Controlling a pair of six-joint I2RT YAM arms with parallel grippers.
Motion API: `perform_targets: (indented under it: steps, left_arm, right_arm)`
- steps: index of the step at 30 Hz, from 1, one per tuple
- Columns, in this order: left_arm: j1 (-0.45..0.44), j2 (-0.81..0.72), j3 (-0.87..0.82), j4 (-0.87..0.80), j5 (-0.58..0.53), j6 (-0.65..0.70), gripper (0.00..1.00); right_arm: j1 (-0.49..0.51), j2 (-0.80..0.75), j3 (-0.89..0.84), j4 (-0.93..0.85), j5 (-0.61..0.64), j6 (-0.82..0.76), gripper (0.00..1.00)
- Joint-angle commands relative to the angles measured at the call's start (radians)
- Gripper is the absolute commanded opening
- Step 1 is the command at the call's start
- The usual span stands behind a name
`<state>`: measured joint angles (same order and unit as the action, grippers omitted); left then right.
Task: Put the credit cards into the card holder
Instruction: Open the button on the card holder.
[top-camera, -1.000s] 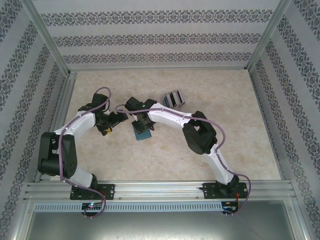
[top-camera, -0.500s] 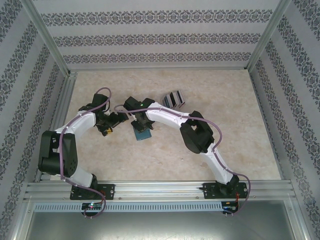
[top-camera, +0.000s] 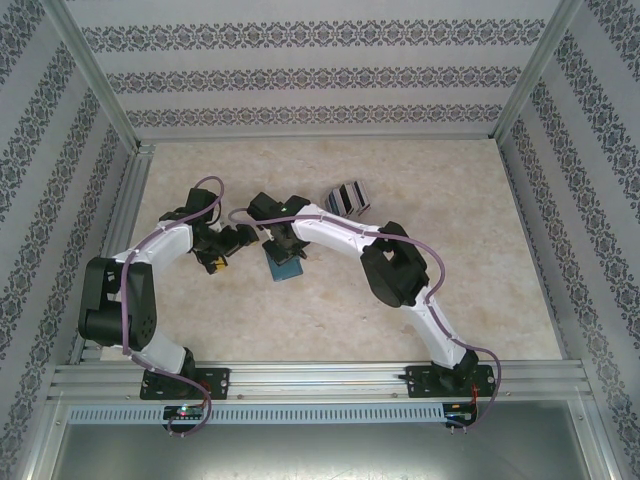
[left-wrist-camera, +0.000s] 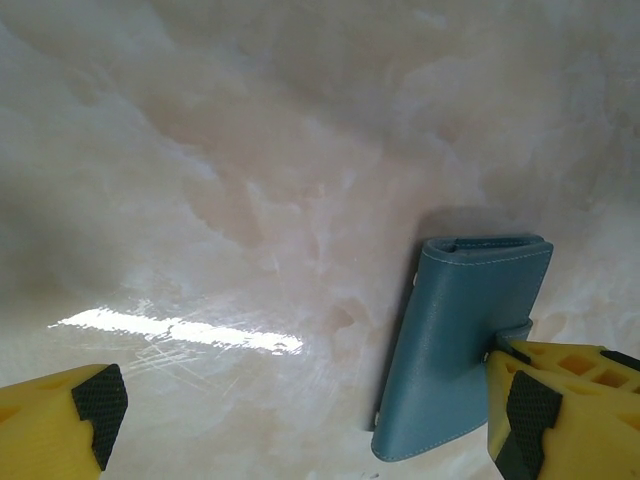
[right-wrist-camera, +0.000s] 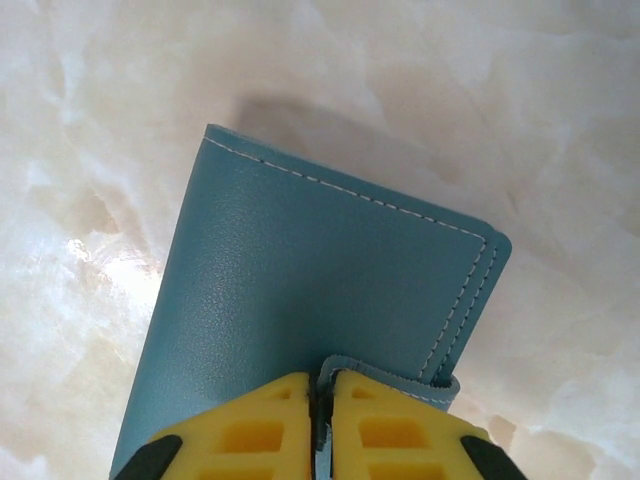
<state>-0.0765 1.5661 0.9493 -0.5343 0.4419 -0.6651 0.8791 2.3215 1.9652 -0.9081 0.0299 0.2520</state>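
The teal card holder lies closed on the marble table, left of centre. Its stitched cover faces up. My right gripper is shut on the holder's thin closure strap, which is pinched between the yellow fingers. From above, the right gripper sits at the holder's far end. My left gripper is open just left of the holder, and its right finger is next to the strap side. The credit cards lie fanned further back and to the right, away from both grippers.
Aluminium frame rails run along the near edge, and patterned walls close in the table's other sides. Bare marble stretches right of the cards and in front of the holder.
The right gripper's jaws have closed onto the card holder's strap. Both arms have barely shifted, and the left gripper has stayed wide open.
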Motion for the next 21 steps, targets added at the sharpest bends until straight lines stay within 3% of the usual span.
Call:
perform_targets:
  steps: [1, 21]
  left_arm:
    - [0.008, 0.015, -0.006, 0.011, 0.024, 0.001, 0.99]
    - [-0.015, 0.044, 0.012, 0.063, 0.123, 0.001, 1.0]
  right_arm:
    - [-0.003, 0.002, -0.037, 0.007, -0.002, 0.033, 0.09]
    - [-0.111, -0.368, -0.413, 0.341, -0.253, 0.239, 0.08]
